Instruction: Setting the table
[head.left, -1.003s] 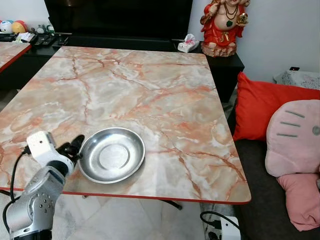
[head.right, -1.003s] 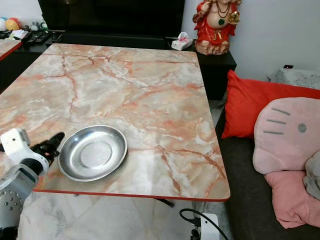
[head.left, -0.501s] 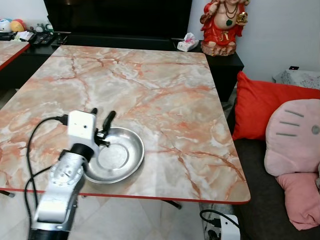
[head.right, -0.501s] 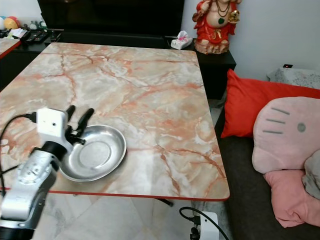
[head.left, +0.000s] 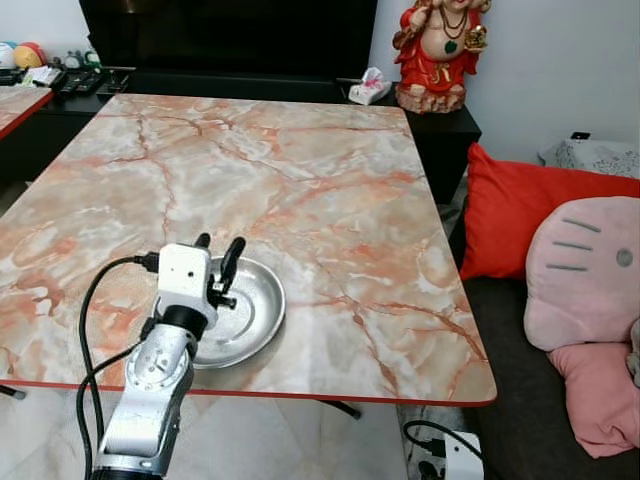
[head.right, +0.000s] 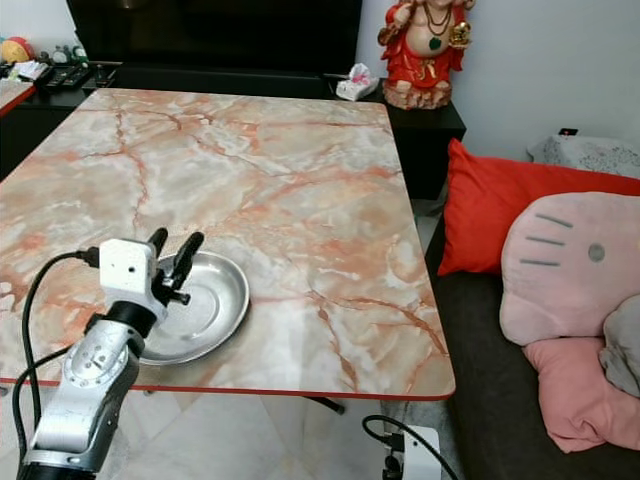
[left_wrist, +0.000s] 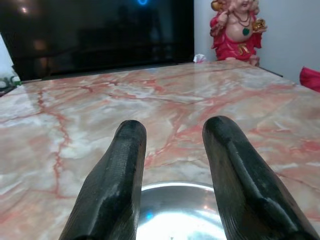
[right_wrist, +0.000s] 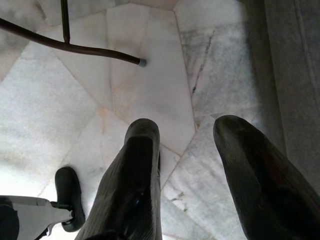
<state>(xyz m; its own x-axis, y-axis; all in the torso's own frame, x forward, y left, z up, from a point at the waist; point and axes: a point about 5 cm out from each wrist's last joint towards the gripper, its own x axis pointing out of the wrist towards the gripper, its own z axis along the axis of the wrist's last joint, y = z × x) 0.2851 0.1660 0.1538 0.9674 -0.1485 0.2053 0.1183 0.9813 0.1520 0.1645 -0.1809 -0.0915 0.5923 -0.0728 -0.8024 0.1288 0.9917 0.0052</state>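
Observation:
A round steel plate (head.left: 245, 312) lies flat on the marble table (head.left: 330, 200), close to the near edge on the left. My left gripper (head.left: 218, 248) hovers over the plate's left part, open, with its two black fingers tilted up toward the far side and nothing between them. In the left wrist view the fingers (left_wrist: 117, 180) stand apart above the plate's shiny rim (left_wrist: 180, 187). My right gripper (right_wrist: 185, 127) hangs open over the tiled floor (right_wrist: 75, 100).
A red statue (head.left: 432, 50) and a tissue box (head.left: 368, 88) stand on the black console behind the table. A red cushion (head.left: 530, 215) and pink cushions (head.left: 585, 285) lie on the sofa to the right. My right gripper's white housing hangs above the floor.
My left arm has swung from beside the plate's left rim to above the plate, with its fingers now raised and apart. The view has shifted slightly.

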